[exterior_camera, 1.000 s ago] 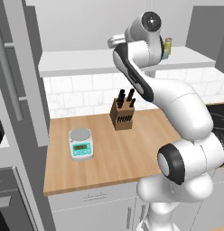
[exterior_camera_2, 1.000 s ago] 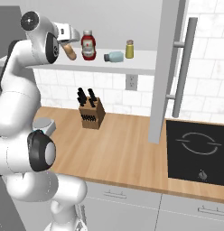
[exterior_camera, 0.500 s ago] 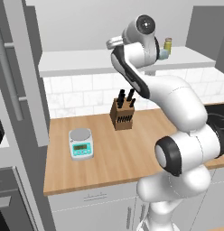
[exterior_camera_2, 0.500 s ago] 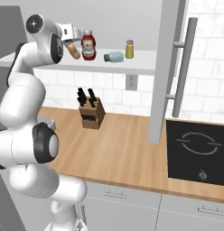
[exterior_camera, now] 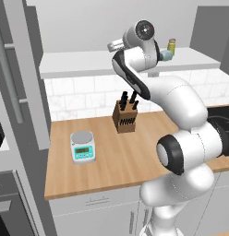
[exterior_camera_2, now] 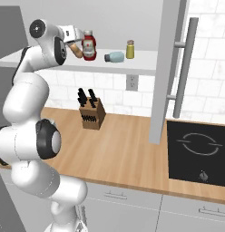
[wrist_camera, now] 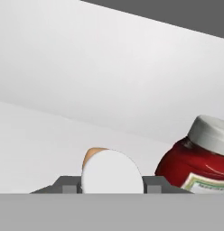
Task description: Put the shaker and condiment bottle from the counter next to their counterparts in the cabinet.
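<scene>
My gripper (exterior_camera_2: 76, 44) is up at the open cabinet, shut on the condiment bottle (exterior_camera_2: 77, 50), which hangs tilted just above the white shelf board (exterior_camera_2: 141, 63). In the hand view the bottle (wrist_camera: 111, 173) sits between the fingertips (wrist_camera: 68, 185), its orange-tan top pointing away. The red ketchup bottle (exterior_camera_2: 89, 45) stands right beside it, close on the right in the hand view (wrist_camera: 195, 164). The blue-grey shaker (exterior_camera_2: 114, 56) lies on its side on the shelf, between the ketchup and the small yellow shaker (exterior_camera_2: 130, 49).
On the wooden counter (exterior_camera_2: 128, 154) stand a knife block (exterior_camera_2: 91, 115) and a small kitchen scale (exterior_camera: 83, 146). A black stovetop (exterior_camera_2: 198, 152) lies at the right. The open cabinet door (exterior_camera_2: 166, 68) hangs right of the shelf.
The arm has carried the condiment bottle a little to the right along the shelf, closer to the ketchup bottle. The shakers have not moved.
</scene>
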### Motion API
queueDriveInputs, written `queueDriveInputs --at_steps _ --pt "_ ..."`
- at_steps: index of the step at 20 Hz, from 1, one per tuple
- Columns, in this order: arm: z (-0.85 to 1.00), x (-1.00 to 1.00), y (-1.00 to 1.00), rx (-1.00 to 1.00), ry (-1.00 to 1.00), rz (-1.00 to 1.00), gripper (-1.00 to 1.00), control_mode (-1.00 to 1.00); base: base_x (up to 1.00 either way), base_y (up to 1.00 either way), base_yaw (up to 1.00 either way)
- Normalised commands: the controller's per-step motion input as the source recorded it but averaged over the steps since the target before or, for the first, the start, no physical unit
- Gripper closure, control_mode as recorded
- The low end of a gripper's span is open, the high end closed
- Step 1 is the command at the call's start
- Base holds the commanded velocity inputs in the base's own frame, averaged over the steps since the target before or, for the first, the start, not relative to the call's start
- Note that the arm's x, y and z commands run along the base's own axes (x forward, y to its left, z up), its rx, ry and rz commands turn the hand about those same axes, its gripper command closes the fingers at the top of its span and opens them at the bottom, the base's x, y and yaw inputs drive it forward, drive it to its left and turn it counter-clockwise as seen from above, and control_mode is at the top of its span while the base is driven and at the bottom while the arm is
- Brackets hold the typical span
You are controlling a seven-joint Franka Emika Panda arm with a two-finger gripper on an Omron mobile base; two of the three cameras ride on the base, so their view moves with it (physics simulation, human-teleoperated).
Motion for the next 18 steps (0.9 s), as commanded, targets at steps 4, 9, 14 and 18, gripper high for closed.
queueDriveInputs --at_steps 4,9,14,18 --pt "0.00 0.12 0.00 0.00 -0.03 0.00 1.00 -1.00 0.00 0.00 0.00" --pt "-0.10 0.08 0.00 0.00 0.00 0.00 1.00 -1.00 0.00 0.00 0.00" --pt "-0.22 0.00 0.00 -0.02 -0.01 0.00 1.00 -1.00 0.00 0.00 0.00" --pt "-0.26 0.06 0.00 -0.05 0.00 0.00 1.00 -1.00 0.00 0.00 0.00"
